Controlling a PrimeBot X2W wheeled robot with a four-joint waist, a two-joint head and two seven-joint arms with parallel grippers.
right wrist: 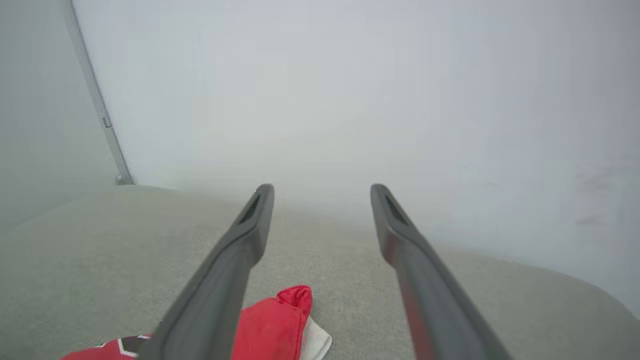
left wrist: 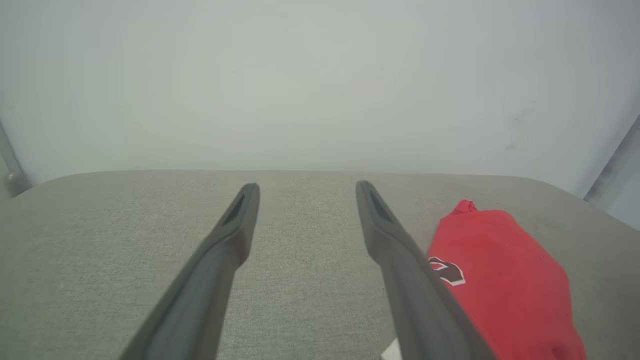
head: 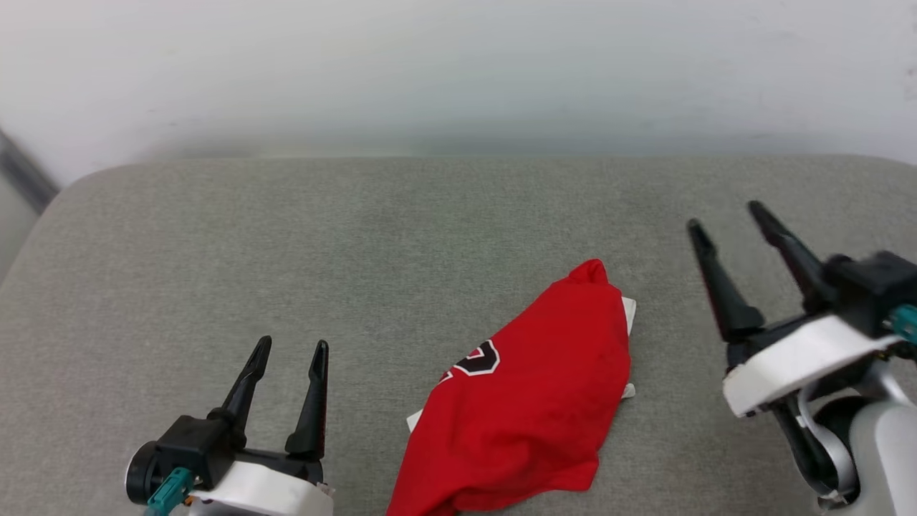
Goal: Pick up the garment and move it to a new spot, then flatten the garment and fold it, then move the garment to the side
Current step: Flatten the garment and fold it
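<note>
garment (head: 530, 401) lies bunched in a red heap on the grey fabric tabletop (head: 358, 236), low & a bit right of centre in the head view, w/ its near end running off the bottom edge. far end comes to a small puckered tip. part of a black, white-outlined number shows on its left side, and white bits peek out at the right edge & lower left. left gripper (head: 294, 344) sits at lower left, fingers spread w/ nothing between them, pointing away from the robot, clear of the cloth. right gripper (head: 725, 217) is over at the right, fingers also spread & empty, tilted toward the upper left, well apart from the heap; can't tell how high it is above the surface. from the left wrist view the left gripper (left wrist: 307, 186) frames bare grey fabric, w/ the garment (left wrist: 500, 280) just off to the right, partly behind that side's finger. from the right wrist view the right gripper (right wrist: 322, 187) points at the far edge & the pale wall (right wrist: 350, 100); the garment (right wrist: 270, 320) shows at the bottom, its red tip & a white corner visible between the fingers, the rest behind the left-hand finger.
</note>
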